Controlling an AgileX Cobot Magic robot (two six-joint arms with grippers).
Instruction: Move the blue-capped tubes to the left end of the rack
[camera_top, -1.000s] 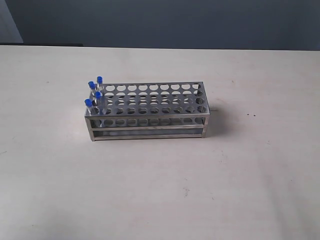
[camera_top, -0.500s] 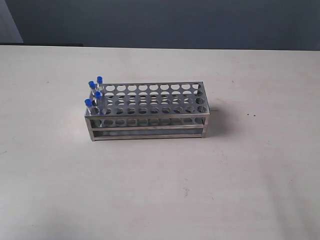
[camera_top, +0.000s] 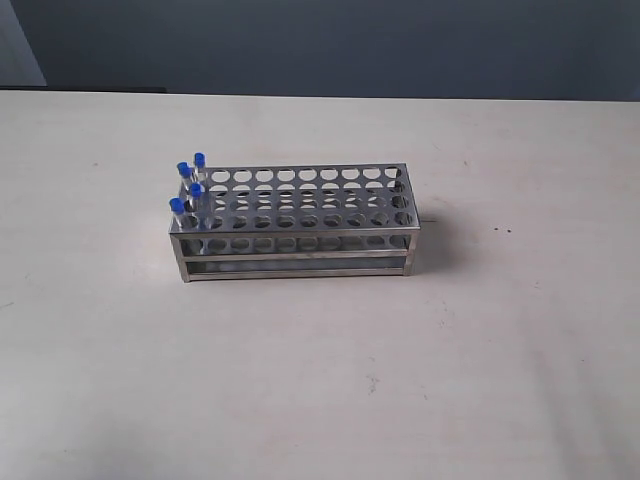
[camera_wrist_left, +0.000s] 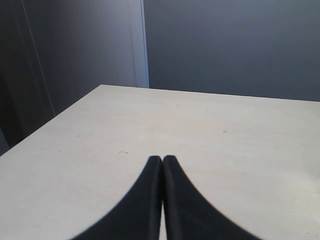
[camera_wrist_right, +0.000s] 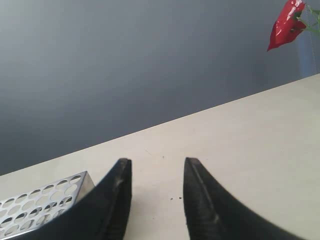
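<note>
The shiny metal rack (camera_top: 300, 222) stands mid-table in the exterior view. The blue-capped tubes (camera_top: 188, 190) stand upright together in the holes at its left end. Neither arm shows in the exterior view. In the left wrist view my left gripper (camera_wrist_left: 162, 159) is shut, its black fingers pressed together over bare table with nothing between them. In the right wrist view my right gripper (camera_wrist_right: 157, 161) is open and empty, and one corner of the rack (camera_wrist_right: 45, 197) shows beside one finger. The tubes are out of both wrist views.
The pale table (camera_top: 320, 380) stretches around the rack, ending at a far edge against a dark wall (camera_top: 330, 45). A red object (camera_wrist_right: 285, 22) hangs past the table's edge in the right wrist view.
</note>
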